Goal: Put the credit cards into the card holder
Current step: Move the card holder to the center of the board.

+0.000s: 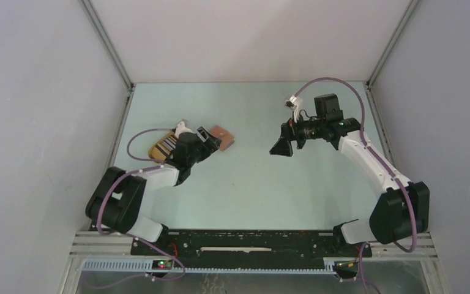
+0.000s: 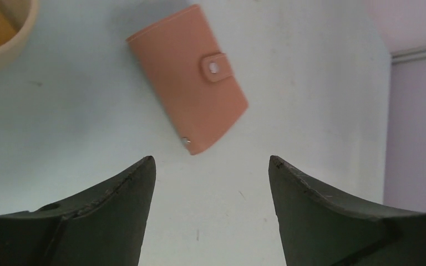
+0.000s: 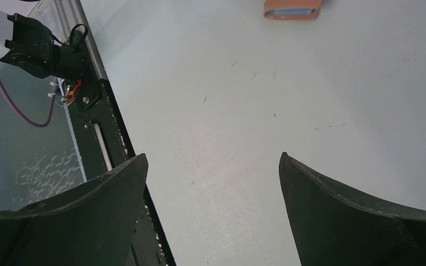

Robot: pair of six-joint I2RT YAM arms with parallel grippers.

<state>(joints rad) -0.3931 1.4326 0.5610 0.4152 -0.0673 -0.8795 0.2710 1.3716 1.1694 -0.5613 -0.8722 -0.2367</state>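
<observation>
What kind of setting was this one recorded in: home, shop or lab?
Most likely a lab robot cell, not a home: plain white panel walls on aluminium framing, a pale-green tabletop, and a left arm and right arm bolted to a black rail.

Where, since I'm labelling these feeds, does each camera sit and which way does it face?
Top external: above and behind the arms, looking down on the table; both arms, left claw, right claw show.
Left wrist: on the left arm, aimed down at the card holder and yellow tray rim; own open fingers show.
Right wrist: on the right arm, aimed across the table along the base rail; own open fingers show.
Shared: all three see the card holder.
</observation>
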